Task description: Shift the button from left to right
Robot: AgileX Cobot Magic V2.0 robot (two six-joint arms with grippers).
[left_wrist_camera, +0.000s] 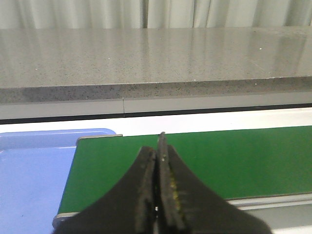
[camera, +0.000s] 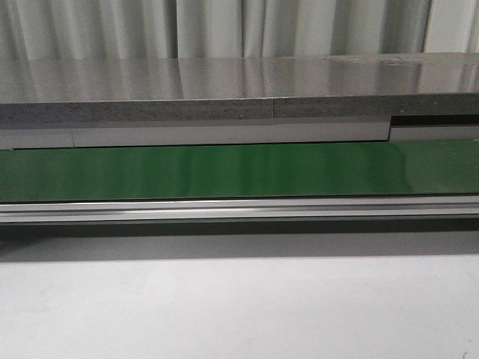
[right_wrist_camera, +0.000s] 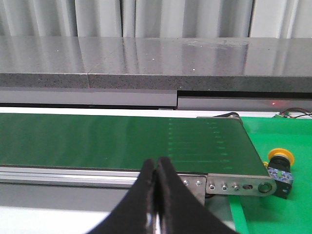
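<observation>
The button [right_wrist_camera: 279, 165], a yellow cap on a black body with blue bits, lies on a green surface just past the end of the green conveyor belt [right_wrist_camera: 122, 141] in the right wrist view. My right gripper [right_wrist_camera: 157, 163] is shut and empty, over the belt's near rail, well apart from the button. My left gripper [left_wrist_camera: 158, 146] is shut and empty above the other end of the belt [left_wrist_camera: 219, 161]. The front view shows the belt [camera: 239, 170] but neither gripper nor the button.
A blue tray [left_wrist_camera: 29, 175] sits past the belt's end in the left wrist view. A grey stone ledge [camera: 224, 97] runs behind the belt. A metal rail [camera: 239, 209] edges its near side, with a white tabletop [camera: 239, 307] in front. A bright green mat [right_wrist_camera: 273, 214] lies under the button.
</observation>
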